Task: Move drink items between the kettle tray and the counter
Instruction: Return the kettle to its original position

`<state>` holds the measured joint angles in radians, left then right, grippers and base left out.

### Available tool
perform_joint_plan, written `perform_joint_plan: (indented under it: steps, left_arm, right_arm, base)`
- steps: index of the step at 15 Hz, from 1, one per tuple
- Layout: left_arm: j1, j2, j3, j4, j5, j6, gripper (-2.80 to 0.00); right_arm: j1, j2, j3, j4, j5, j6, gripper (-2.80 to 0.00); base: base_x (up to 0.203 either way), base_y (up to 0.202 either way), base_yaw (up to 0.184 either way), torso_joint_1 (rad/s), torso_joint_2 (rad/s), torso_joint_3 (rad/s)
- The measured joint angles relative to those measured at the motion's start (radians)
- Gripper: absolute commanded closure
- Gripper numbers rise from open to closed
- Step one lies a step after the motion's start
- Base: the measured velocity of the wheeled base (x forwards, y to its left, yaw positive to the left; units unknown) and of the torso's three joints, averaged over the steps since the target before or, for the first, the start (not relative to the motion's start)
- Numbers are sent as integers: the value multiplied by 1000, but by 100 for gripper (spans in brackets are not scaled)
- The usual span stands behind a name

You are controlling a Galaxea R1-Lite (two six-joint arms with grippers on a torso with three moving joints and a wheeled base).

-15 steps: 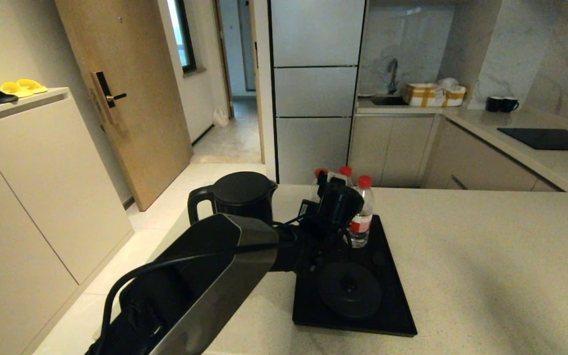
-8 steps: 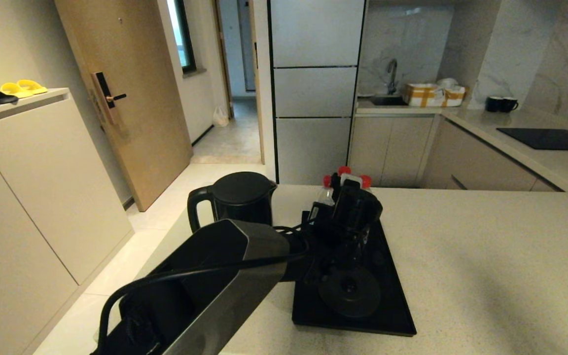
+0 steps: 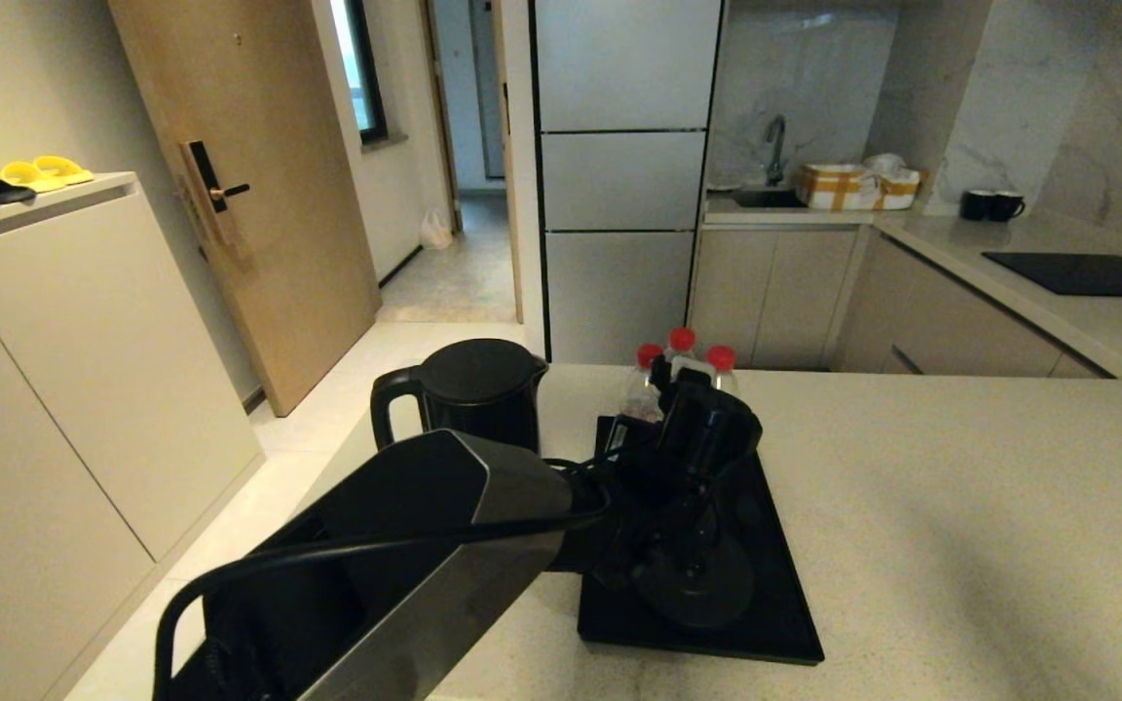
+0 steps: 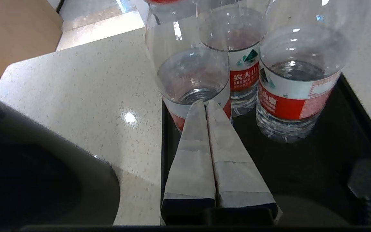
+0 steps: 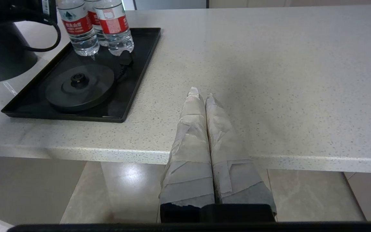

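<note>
the left tool [image 4: 204, 104] is pressed together, empty, tips just before three red-labelled water bottles [image 4: 287, 93] reading "农夫山泉" on the kettle tray [image 3: 785, 623]. kettle [image 3: 468, 394] stands on the worktop [image 3: 960, 506]. right tool [image 5: 200, 96] likewise pressed together, empty.

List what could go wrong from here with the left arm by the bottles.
1. The left tool is shut, its tips right in front of the nearest of three water bottles; pushing on could topple it into the other two, which stand close together.
2. The tool must open before any grasp.
3. The kettle stands on the counter close beside the left arm, so a sideways swing might knock it.
</note>
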<state>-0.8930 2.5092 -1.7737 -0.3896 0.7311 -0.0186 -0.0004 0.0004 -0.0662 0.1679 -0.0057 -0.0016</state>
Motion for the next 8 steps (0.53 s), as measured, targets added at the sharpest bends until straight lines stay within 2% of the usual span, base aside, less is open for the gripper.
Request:
perform_joint_plan:
  steps: [3,8]
  left_arm:
    - [-22,-133,165,10,-5,-14,0]
    - [-32,-526,532,68,-4,-26,0]
  right_arm:
    - [-1,0,0,0,0,0,0]
    - [-1,0,0,0,0,1,0]
  base:
    - [0,0,0,0,0,0]
    - [0,0,0,0,0,0]
